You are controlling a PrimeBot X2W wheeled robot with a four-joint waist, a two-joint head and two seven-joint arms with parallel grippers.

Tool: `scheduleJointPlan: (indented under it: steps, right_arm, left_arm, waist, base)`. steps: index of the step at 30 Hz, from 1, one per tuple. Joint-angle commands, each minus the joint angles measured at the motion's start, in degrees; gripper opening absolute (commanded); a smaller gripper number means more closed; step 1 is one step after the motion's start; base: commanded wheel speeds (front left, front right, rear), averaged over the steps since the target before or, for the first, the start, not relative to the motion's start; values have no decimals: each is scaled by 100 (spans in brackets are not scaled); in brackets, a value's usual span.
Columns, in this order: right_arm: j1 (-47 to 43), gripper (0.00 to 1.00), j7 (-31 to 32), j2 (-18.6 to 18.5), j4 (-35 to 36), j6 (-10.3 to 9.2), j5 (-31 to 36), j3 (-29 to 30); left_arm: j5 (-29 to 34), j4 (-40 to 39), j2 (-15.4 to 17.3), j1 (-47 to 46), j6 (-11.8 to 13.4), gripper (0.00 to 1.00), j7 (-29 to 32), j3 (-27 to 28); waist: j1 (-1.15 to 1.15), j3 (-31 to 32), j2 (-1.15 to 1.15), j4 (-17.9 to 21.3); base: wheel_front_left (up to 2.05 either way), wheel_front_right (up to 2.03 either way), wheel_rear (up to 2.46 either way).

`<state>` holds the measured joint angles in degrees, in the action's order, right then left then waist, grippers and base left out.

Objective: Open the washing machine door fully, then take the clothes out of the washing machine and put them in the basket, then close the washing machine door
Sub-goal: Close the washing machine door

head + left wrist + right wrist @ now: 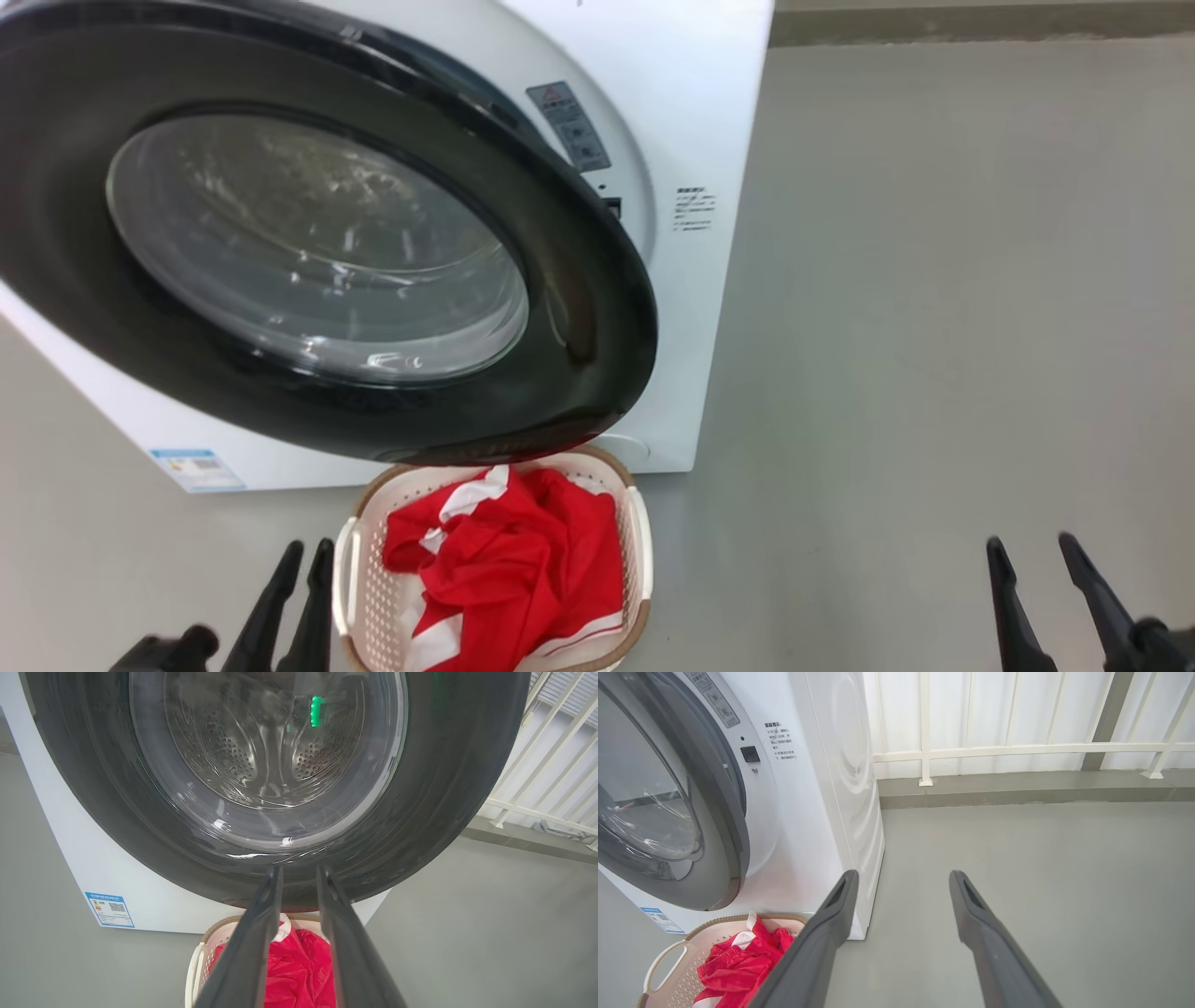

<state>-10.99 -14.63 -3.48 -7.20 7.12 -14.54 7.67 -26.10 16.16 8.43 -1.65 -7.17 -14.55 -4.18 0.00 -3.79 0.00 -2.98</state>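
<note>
The clothes (523,560) lie heaped in the basket (373,597), red with white stripes showing. The basket stands on the floor (934,280) just in front of the machine (709,140), its far end tucked under the lower edge of the door (579,308). Through the glass the drum (261,751) looks like bare steel, with no fabric that I can make out, so the emptying step reads as done. What is left is the door. It is swung most of the way towards the front but is not shut: the right wrist view shows its rim standing off the white panel with a gap behind it (the hinge seems to be on the left, the free edge on the right). My judgement is that the task is in its last step, with only a push needed to seat the door. The left gripper (309,551) sits low at the near left, just beside the basket's left handle, its jaws a little apart with a narrow slot between them and nothing in it. In its own wrist view the tips point at the door's lower rim, and I cannot tell whether they touch it. The right gripper (1031,541) hangs over floor at the near right, well apart from machine and basket, jaws spread wide and holding nothing.
</note>
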Motion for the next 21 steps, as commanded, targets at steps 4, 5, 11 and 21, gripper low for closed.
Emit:
scheduleJointPlan:
  steps: [4,5,11,21]
  right_arm:
    - [-142,100,-37,-105,182,36,-47,-31]
    - [-169,100,-37,-104,187,36,-53,-17]
    - [-332,100,-37,-107,229,36,-83,59]
    - [-540,100,-37,-46,289,36,-194,263]
  left_arm:
    - [180,-393,132,189,-32,47,-45,395]
    - [240,-442,134,242,-32,50,-45,445]
    - [547,-701,65,500,-32,93,-45,715]
    - [1108,-1057,-19,821,-32,100,-45,954]
  waist:
    - [0,154,0,157]
    - [0,177,0,174]
    - [0,277,0,225]
    - [0,365,0,168]
  base:
    - [0,0,0]
    - [0,0,0]
    - [0,0,0]
    - [0,0,0]
